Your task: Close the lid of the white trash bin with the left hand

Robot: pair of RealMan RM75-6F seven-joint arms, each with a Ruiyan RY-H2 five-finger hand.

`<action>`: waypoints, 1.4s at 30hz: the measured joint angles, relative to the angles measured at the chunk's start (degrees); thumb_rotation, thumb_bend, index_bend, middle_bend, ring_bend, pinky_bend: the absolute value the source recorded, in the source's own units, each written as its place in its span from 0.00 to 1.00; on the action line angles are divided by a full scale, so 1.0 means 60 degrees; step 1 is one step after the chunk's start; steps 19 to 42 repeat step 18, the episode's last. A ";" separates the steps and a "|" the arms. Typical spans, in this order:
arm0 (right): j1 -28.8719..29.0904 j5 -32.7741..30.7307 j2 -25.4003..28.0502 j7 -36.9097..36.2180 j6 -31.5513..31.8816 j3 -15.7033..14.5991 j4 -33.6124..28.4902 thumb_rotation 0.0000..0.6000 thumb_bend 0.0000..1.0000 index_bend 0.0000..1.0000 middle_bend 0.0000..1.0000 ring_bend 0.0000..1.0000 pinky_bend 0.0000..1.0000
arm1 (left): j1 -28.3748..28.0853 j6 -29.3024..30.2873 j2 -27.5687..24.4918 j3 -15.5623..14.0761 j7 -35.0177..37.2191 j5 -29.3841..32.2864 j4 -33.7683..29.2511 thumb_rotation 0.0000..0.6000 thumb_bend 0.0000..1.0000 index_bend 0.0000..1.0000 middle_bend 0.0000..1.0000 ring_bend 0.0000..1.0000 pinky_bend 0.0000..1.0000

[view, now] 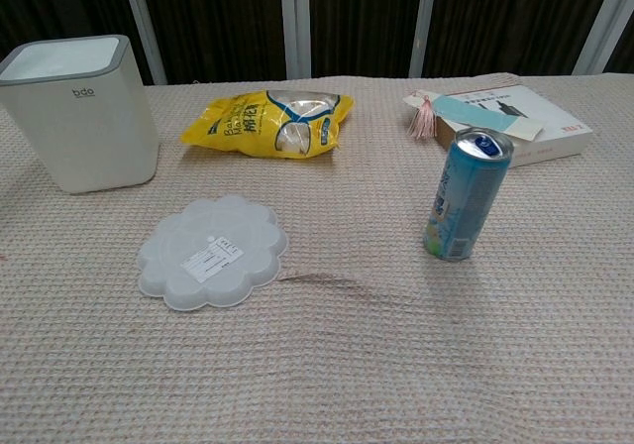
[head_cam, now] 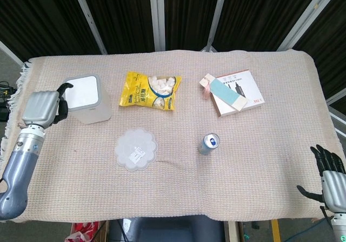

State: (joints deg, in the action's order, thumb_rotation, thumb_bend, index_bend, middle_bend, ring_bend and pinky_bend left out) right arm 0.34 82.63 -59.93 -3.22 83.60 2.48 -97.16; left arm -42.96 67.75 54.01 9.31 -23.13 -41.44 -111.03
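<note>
The white trash bin [head_cam: 86,97] stands at the table's left, and its lid [head_cam: 82,89] lies flat in the grey rim. In the chest view the bin [view: 87,119] is at the far left with the lid [view: 57,58] level on top. My left hand [head_cam: 43,108] hovers just left of the bin, apart from it. Its fingers are mostly curled in with nothing in them, and one fingertip [head_cam: 67,85] points toward the bin's near corner. My right hand [head_cam: 331,178] hangs off the table's front right corner, fingers spread and holding nothing. Neither hand shows in the chest view.
A yellow snack bag [head_cam: 151,90] lies right of the bin. A clear flower-shaped plastic lid [head_cam: 136,148] sits in front of it. A drink can [head_cam: 208,143] stands mid-table, and a flat box with a bookmark [head_cam: 233,92] lies at the back right.
</note>
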 measured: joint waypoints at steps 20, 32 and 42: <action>-0.0070 0.0322 -0.0064 0.0285 0.0323 -0.0031 0.0201 1.00 0.15 0.00 0.00 0.00 0.00 | 0.4661 0.4196 0.1477 -0.3207 0.1637 -0.6595 0.1571 1.00 0.22 0.00 0.00 0.00 0.88; -0.0070 0.0322 -0.0064 0.0285 0.0323 -0.0031 0.0201 1.00 0.15 0.00 0.00 0.00 0.00 | 0.4661 0.4196 0.1477 -0.3207 0.1637 -0.6595 0.1571 1.00 0.22 0.00 0.00 0.00 0.88; -0.0070 0.0322 -0.0064 0.0285 0.0323 -0.0031 0.0201 1.00 0.15 0.00 0.00 0.00 0.00 | 0.4661 0.4196 0.1477 -0.3207 0.1637 -0.6595 0.1571 1.00 0.22 0.00 0.00 0.00 0.88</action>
